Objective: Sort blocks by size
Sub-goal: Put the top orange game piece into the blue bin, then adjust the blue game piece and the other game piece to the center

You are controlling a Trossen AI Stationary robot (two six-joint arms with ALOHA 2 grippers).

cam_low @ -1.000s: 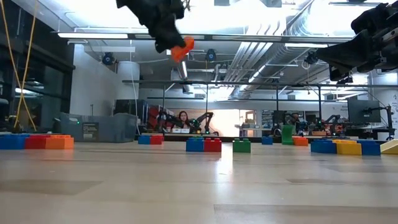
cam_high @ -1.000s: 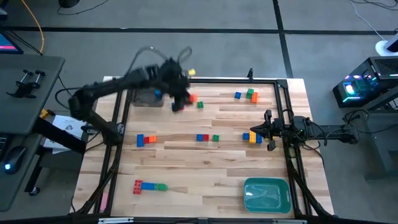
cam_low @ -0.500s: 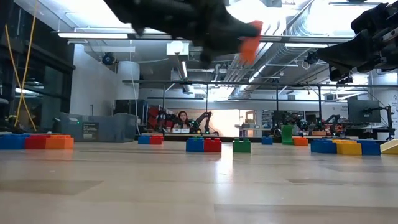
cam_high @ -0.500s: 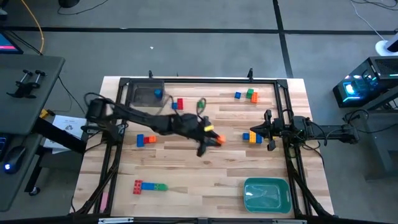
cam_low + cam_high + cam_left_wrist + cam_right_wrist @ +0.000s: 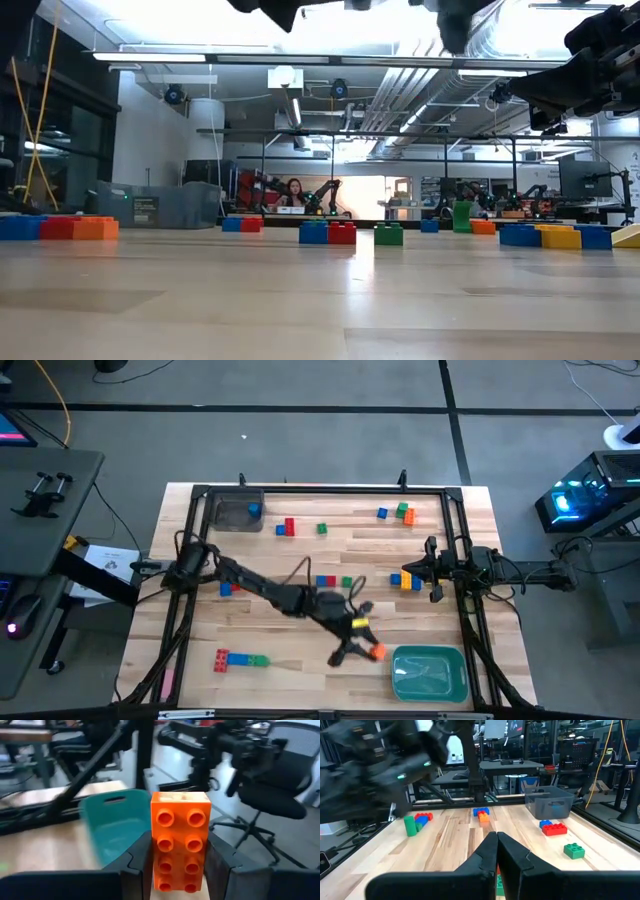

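The left gripper (image 5: 180, 865) clamps a long orange eight-stud brick (image 5: 180, 840) between its fingers, hanging just short of the teal bin (image 5: 430, 672) ahead of it. To place it well, carry on until the brick is squarely over the bin's hollow, lower, then let go. The right gripper (image 5: 496, 851) waits with fingers pressed together, seemingly empty, beside a blue-yellow-orange brick cluster (image 5: 408, 581). No legible writing shows anywhere.
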